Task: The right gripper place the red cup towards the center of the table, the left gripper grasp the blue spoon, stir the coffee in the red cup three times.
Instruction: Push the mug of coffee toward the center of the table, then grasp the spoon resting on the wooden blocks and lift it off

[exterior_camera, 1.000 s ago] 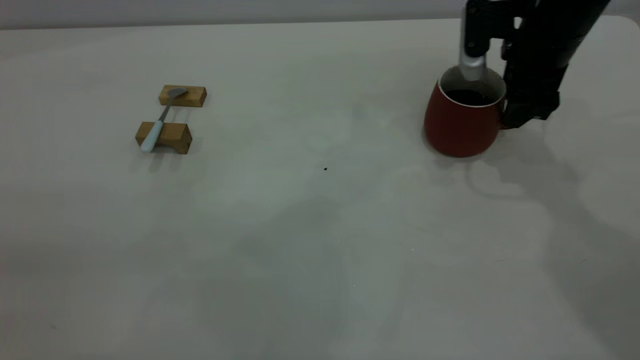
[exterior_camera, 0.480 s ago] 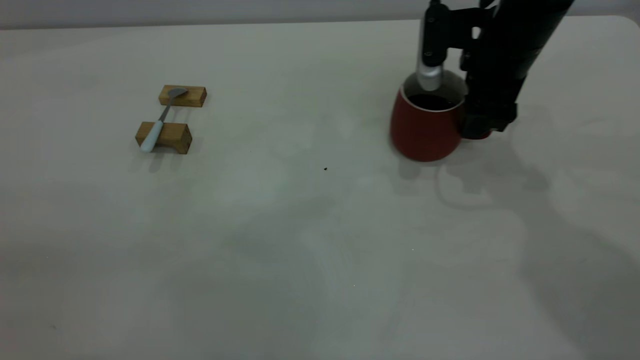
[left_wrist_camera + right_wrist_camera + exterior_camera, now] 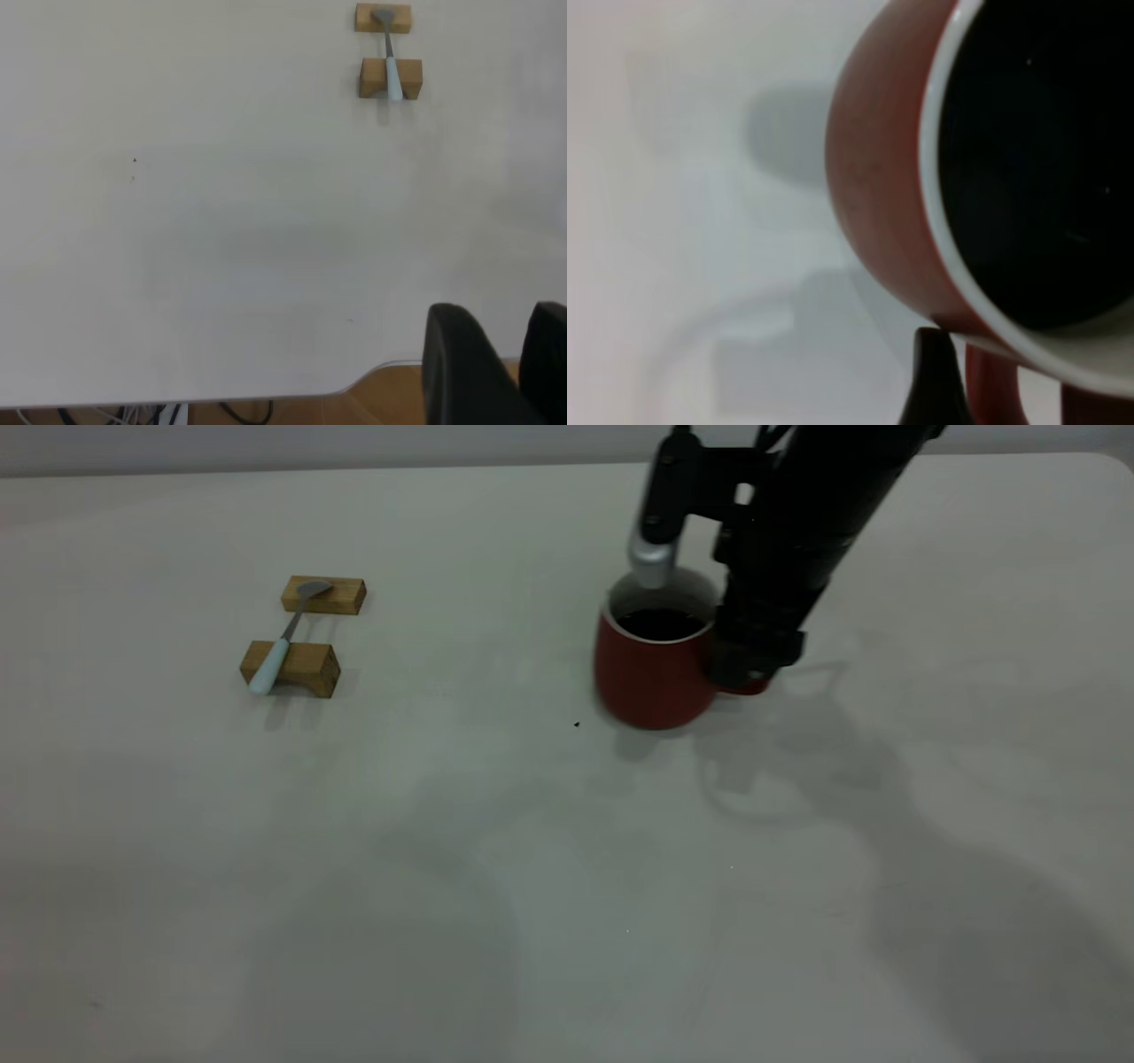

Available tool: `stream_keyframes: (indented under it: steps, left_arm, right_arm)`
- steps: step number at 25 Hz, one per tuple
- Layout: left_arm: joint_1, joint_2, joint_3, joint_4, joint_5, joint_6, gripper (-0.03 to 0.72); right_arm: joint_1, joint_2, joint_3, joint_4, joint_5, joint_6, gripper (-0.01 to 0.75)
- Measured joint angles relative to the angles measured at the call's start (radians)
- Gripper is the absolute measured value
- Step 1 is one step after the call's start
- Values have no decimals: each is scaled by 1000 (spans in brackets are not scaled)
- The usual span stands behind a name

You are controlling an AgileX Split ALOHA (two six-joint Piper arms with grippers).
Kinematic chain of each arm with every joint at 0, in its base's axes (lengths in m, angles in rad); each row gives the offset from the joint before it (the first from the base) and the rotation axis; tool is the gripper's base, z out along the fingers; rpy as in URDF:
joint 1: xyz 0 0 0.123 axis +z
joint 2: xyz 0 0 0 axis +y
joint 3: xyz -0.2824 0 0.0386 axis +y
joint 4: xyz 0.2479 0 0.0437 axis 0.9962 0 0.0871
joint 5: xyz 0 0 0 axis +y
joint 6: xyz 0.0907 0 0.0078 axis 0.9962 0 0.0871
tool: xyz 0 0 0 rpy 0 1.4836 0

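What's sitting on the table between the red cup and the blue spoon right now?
Only bare off-white table and a tiny dark speck near the rounded dark-red ceramic cup; the light-blue-handled spoon rests across two tan wooden blocks, exterior view.

one red cup [image 3: 651, 677], one blue spoon [image 3: 270, 664], two wooden blocks [image 3: 292, 666]

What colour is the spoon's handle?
Pale blue; the spoon shows best in the exterior view.

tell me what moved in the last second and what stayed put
The right gripper, holding the red cup by its handle, carried it leftward toward the middle of the table. The blue spoon stayed across the two wooden blocks.
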Motion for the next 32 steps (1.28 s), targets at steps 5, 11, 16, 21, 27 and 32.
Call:
stream_keyframes:
  steps: [5,11,16,21,27,32]
  left_arm:
    - [0,0,0,0,0,0,239]
    - [0,0,0,0,0,0,239]
    - [0,0,0,0,0,0,239]
    - [0,0,0,0,0,0,239]
    - [0,0,0,0,0,0,239]
    - [0,0,0,0,0,0,239]
  right_arm:
    - [41,0,0,89,-33,0,595]
    - [55,-2,0,198,-38,0,595]
    - [58,-89,0,273,25,16,595]
    - [59,-298,0,236,150,189,593]
    - [36,-581,0,56,403,608,593]
    - [23,-794,0,-176,746,972,593]
